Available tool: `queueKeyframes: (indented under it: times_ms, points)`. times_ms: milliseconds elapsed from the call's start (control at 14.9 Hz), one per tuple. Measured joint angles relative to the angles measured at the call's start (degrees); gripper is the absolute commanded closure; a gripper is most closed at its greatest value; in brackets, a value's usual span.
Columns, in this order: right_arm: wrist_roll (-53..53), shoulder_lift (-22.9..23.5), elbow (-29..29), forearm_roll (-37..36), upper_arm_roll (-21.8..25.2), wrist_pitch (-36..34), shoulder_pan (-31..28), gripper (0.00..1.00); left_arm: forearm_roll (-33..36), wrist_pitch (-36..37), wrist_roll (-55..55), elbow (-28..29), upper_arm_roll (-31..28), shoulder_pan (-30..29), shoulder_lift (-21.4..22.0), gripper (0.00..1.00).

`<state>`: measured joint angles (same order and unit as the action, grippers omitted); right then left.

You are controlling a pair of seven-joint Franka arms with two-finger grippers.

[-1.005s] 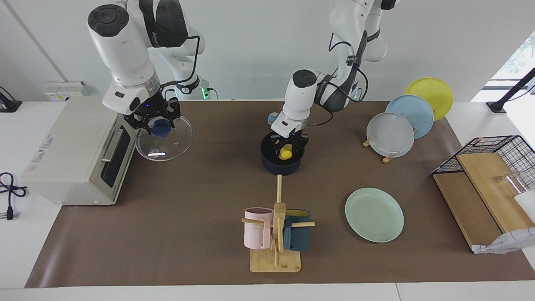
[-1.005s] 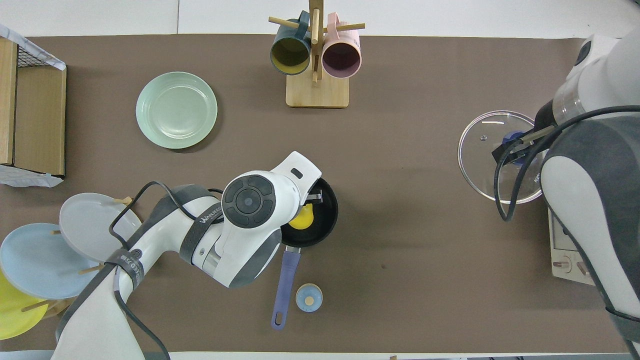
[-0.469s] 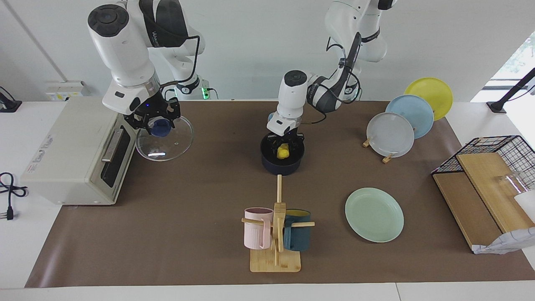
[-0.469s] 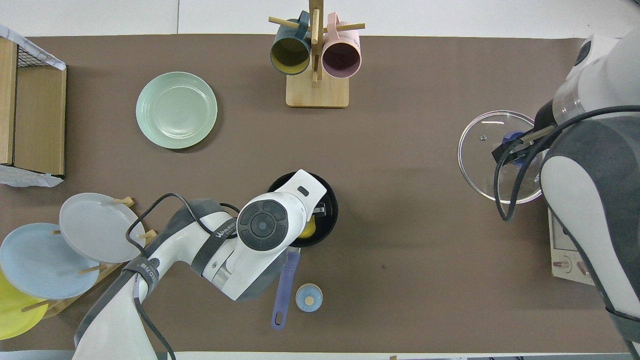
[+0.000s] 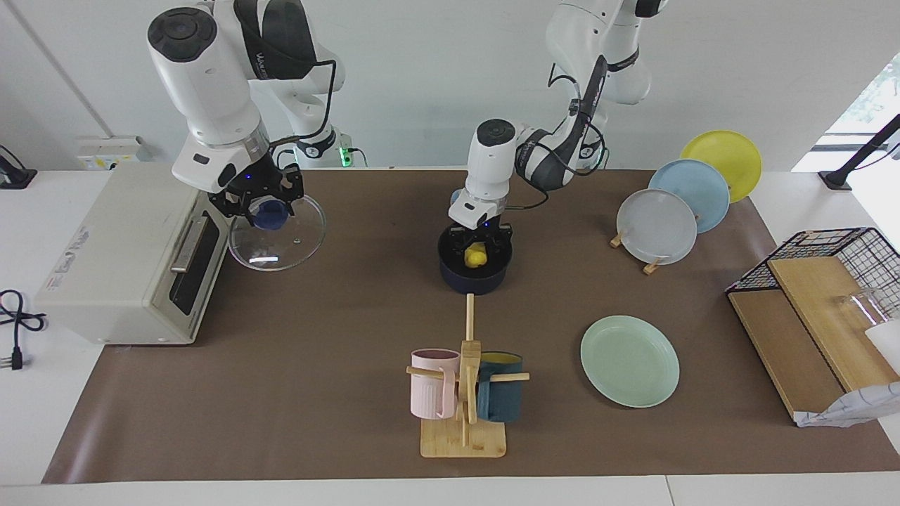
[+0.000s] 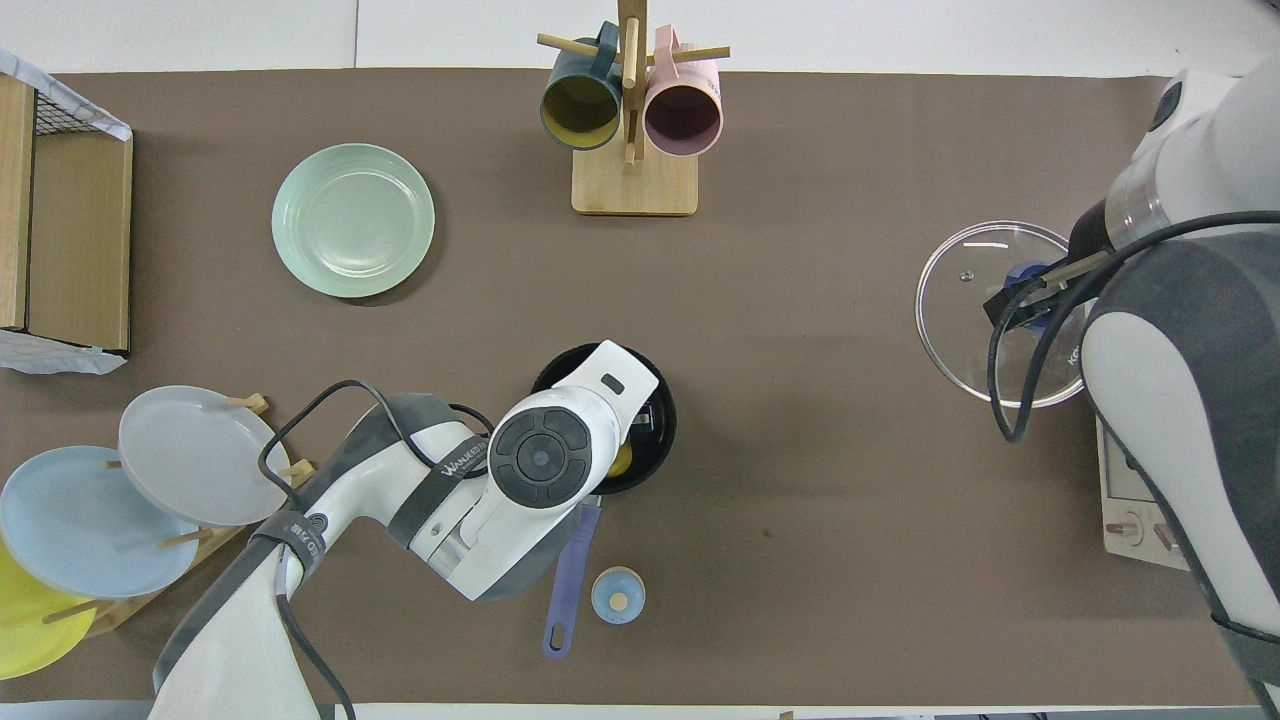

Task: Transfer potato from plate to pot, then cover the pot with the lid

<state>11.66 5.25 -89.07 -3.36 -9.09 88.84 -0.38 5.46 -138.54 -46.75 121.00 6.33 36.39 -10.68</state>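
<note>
The yellow potato (image 5: 476,257) is inside the dark navy pot (image 5: 472,275), which stands mid-table. My left gripper (image 5: 480,247) reaches down into the pot with its fingers on either side of the potato, opening to let it go. In the overhead view the left wrist covers most of the pot (image 6: 661,420); only a sliver of potato (image 6: 621,462) shows. The mint-green plate (image 5: 629,360) lies bare, farther from the robots. My right gripper (image 5: 266,209) is shut on the knob of the glass lid (image 5: 292,235), holding it tilted in front of the toaster oven.
A toaster oven (image 5: 119,260) stands at the right arm's end. A mug tree (image 5: 464,393) with two mugs stands farther out than the pot. A rack of plates (image 5: 675,204) and a wire basket with boards (image 5: 808,316) are at the left arm's end. A small blue-and-tan knob object (image 6: 618,595) lies beside the pot's handle (image 6: 568,580).
My left gripper has lowered the potato deeper into the pot and shifted slightly toward the robots. The right gripper with the lid has not moved.
</note>
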Motion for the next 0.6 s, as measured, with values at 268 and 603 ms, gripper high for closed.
queueKeyframes:
  times_ms: [268,603]
  points:
    - [0.0,0.0,0.0,0.0,0.0,0.0,0.0,1.00,-1.2,16.2,3.1,-10.3,-0.6,-2.5,2.0,0.00]
    - [-11.1,1.0,-0.1,1.3,-5.8,2.5,0.4,1.00,-6.5,34.4,22.4,-24.0,-1.5,-17.5,7.2,0.00]
